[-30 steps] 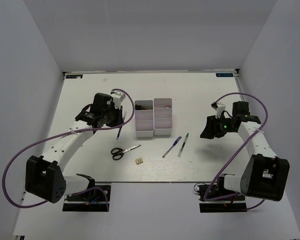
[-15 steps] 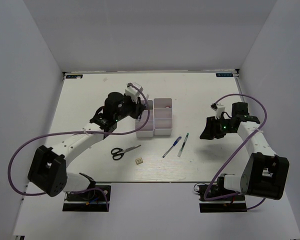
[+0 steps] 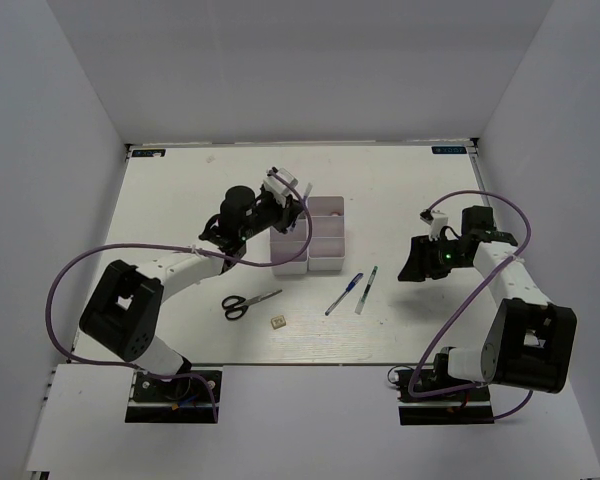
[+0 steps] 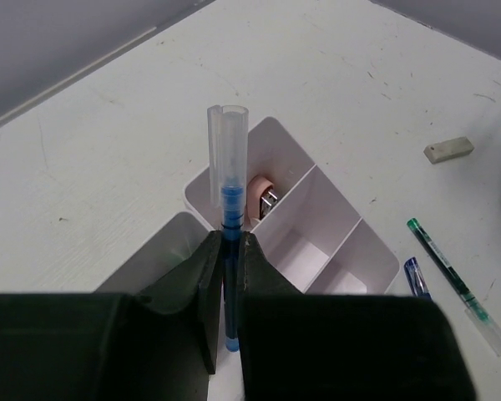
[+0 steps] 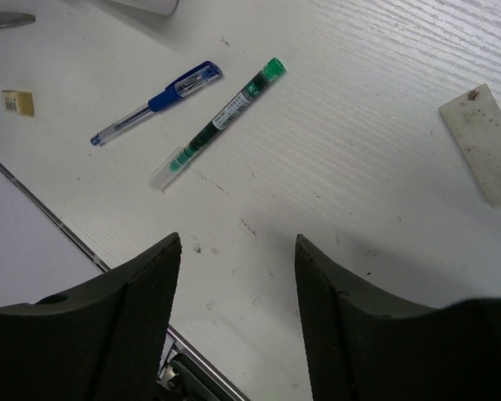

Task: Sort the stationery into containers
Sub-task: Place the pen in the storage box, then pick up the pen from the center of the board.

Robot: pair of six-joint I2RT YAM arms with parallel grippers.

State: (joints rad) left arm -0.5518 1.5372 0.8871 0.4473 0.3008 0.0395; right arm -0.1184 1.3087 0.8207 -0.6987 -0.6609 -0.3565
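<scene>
A: Count of stationery?

B: Pens, three. One blue pen with a clear cap (image 4: 226, 159) is pinched between the closed jaws of the left gripper (image 4: 230, 251). It stands upright over the far end of the bin block (image 3: 326, 264). Two pens lie on the table (image 3: 180, 200): a blue-capped pen (image 5: 154, 102) and a green-tipped pen (image 5: 219, 124). Scissors (image 3: 248, 302), one. Beige square block (image 3: 278, 322), one. White eraser (image 5: 484, 144), one.

A: Bins?

B: Two columns. The right column has three compartments. The left gripper covers the far end of the left column. One far compartment holds a pinkish item and something metallic; I cannot identify either.

A: Right gripper (image 5: 238, 246)?

B: Fingers spread wide, nothing between them. It hangs over bare table near the two loose pens.

A: Edges and room?

B: The loose pens are near each other, roughly parallel and not touching. The eraser is well apart on the right. The block lies nearest the table's front edge. There is open tabletop between the scissors, block and pens.

A: Surfaces?

B: The table is white with fine grain and scuff marks. The bins are thin-walled white plastic. The eraser is a smudged rectangle. The scissors have black handles and metal blades. The gripper fingers are black with textured faces.
</scene>
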